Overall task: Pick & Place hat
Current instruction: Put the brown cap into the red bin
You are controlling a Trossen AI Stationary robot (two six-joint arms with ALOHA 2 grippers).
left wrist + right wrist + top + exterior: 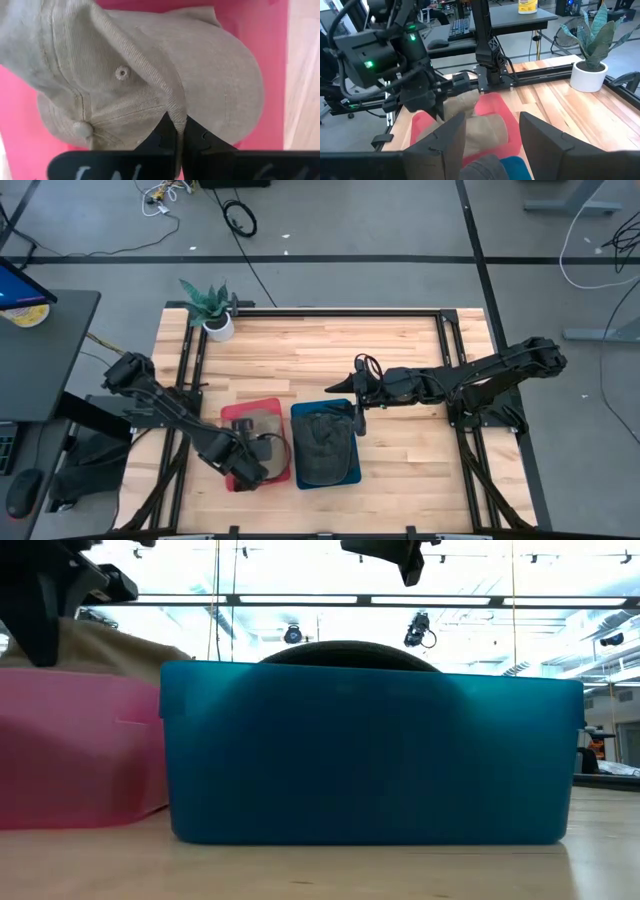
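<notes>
Two bins sit side by side near the front edge of the wooden table (pixel 400 360): a pink bin (pixel 275 472) on the left, a blue bin (pixel 350 470) on the right, walls touching or nearly so.

Left gripper (pixel 178 131) is down over the pink bin, fingers pinched together on a fold of the beige cap (pixel 150 75). The cap lies in the pink bin, crown and top button visible in the left wrist view, brim toward the bin's far wall. In the low view the beige fabric rises above the pink rim.

A dark hat (pixel 325 445) lies inside the blue bin; in the low view its dome just clears the blue rim.

Right gripper (pixel 358 412) hangs above the back edge of the blue bin, fingers apart, nothing between them. Its wrist view looks across at the left arm and the pink bin.

A potted plant (pixel 212 308) in a white pot stands at the table's back left corner. A black side desk (pixel 40 350) is left of the table, with a yellow-lidded container on it.
</notes>
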